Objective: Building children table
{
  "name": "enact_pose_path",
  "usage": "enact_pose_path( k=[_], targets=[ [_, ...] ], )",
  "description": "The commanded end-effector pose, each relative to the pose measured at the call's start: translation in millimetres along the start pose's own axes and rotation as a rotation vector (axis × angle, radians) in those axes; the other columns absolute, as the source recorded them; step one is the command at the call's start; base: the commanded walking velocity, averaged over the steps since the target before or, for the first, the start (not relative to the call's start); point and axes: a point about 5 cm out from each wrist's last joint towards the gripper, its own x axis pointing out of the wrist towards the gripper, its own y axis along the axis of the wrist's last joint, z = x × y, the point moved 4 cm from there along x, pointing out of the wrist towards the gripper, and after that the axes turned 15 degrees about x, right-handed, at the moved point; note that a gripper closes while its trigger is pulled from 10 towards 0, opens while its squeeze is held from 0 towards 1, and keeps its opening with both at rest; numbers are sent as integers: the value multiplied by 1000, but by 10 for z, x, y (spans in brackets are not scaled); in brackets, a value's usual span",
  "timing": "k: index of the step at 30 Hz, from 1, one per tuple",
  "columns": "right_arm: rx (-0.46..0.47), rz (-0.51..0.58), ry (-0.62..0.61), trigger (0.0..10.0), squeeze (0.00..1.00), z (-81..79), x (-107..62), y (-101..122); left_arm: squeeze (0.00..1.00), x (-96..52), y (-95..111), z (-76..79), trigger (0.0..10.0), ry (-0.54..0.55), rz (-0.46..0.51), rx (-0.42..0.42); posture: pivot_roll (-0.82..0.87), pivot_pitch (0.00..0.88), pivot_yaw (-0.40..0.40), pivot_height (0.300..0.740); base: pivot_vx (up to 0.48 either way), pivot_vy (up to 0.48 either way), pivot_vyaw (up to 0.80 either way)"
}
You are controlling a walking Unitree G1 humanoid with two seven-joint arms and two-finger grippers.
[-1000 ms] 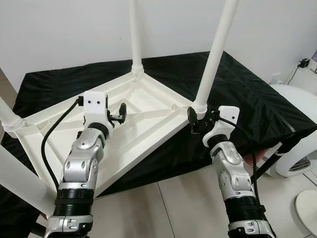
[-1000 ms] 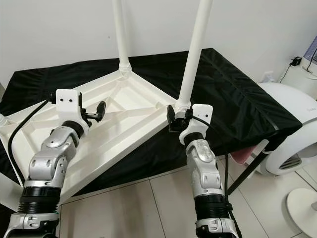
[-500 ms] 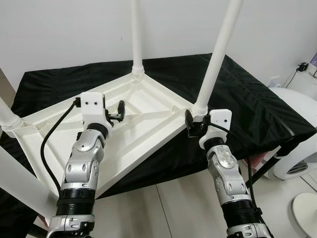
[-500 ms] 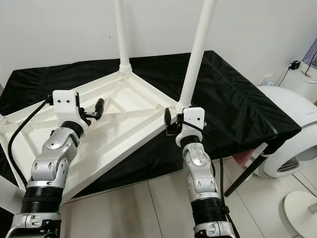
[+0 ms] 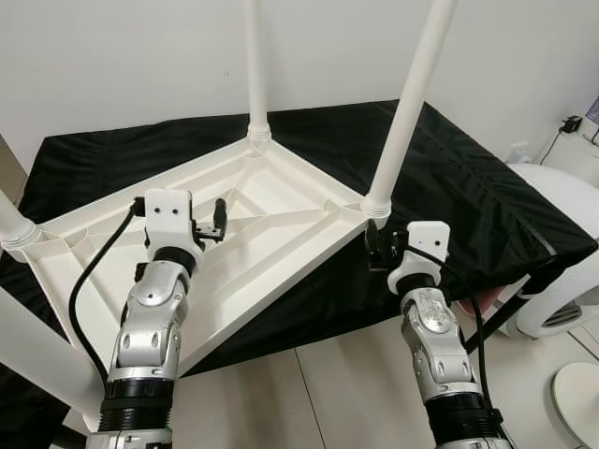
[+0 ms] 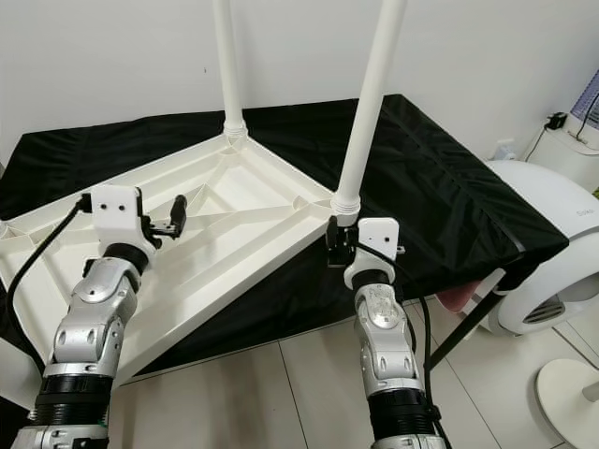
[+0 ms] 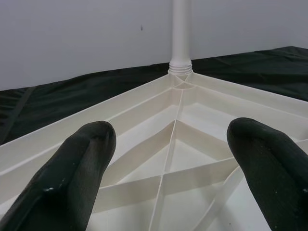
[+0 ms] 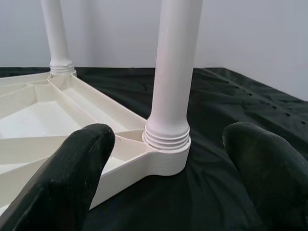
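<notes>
The white plastic ribbed tabletop [image 5: 234, 238] lies upside down on a black cloth [image 5: 449, 187]. The right gripper [image 6: 335, 245] has backed off the white round leg [image 6: 360, 122] ahead of it, fingers apart; that leg looks seated. The left gripper [image 5: 220, 220] hovers open above the ribs. Leg tops are cut off.
</notes>
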Motion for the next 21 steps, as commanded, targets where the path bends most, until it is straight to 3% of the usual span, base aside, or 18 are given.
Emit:
enact_pose_path(
  k=[1, 13, 21],
  targets=[
    [-7, -2, -10, 10000, 0, 26, -39, -23, 0, -24, -42, -131, 10000, 131, -26, 22, -37, 73, 44, 740, 0, 0, 0],
    [-30, 10, -15, 10000, 0, 66, -29, -4, 0, -106, -41, -170, 10000, 133, 7, 22, -34, 43, 26, 740, 0, 0, 0],
    [-59, -3, 19, 10000, 0, 31, -74, -53, 0, -225, -64, 48, 10000, 82, 52, -29, -39, 31, 16, 740, 0, 0, 0]
  ],
)
